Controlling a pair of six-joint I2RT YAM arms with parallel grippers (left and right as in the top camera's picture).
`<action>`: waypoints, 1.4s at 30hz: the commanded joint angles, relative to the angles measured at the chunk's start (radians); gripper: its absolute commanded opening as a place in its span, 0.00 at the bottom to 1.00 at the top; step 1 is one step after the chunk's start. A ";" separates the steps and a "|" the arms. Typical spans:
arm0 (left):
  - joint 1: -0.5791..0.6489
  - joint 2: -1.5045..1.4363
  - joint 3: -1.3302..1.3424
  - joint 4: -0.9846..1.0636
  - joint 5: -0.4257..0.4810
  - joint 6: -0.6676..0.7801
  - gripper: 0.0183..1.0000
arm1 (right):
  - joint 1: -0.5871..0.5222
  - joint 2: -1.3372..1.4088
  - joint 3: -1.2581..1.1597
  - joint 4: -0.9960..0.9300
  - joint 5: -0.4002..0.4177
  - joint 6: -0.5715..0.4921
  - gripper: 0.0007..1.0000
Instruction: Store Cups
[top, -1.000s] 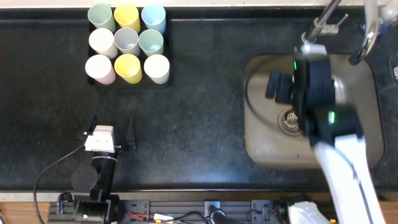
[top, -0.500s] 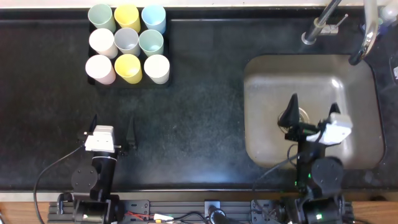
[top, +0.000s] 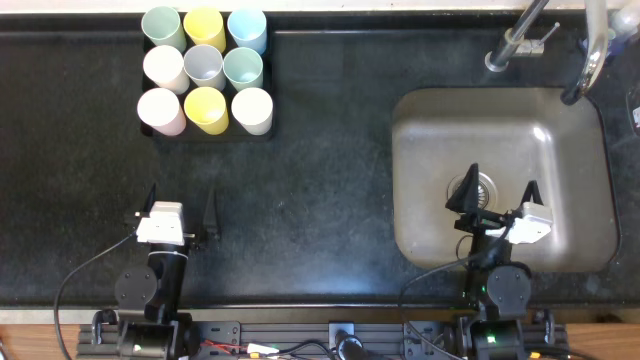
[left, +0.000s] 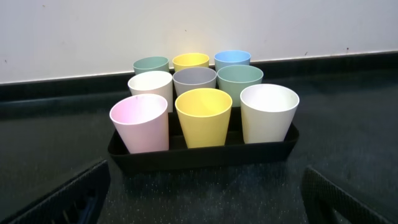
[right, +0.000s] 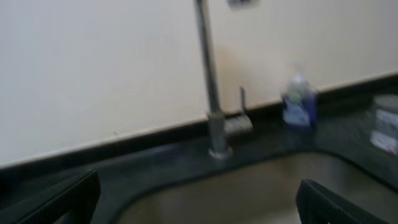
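Nine cups (top: 205, 70) sit in the tray (left: 199, 158) at eleven o'clock, left gripper (top: 181, 205) at seven and right gripper (top: 500, 190) by the sink (top: 560, 120) at four, both gaping and empty, so storing looks finished, with only a final check left.

Top view: fixed overhead, looks straight down on the counter (top: 320, 180), far enough to take in the sink (top: 560, 130) and the cup tray (top: 267, 85) well left of the sink. Left wrist view: low, left of the sink, faces the cup tray (left: 199, 155) and the back wall (left: 199, 25), fairly near. Right wrist view: low over the sink (right: 249, 186), faces the faucet (right: 208, 81). Top shares the tray with left wrist, and the sink and faucet (top: 515, 38) with right wrist.
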 joint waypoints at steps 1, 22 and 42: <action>0.005 -0.007 -0.004 0.001 -0.001 0.008 1.00 | -0.034 -0.091 -0.023 -0.071 0.008 -0.006 1.00; 0.005 -0.007 -0.004 0.001 -0.001 0.008 1.00 | -0.034 -0.164 -0.023 -0.194 0.007 -0.006 1.00; 0.005 -0.007 -0.004 0.001 -0.001 0.008 1.00 | -0.043 -0.164 -0.023 -0.226 -0.357 -0.107 1.00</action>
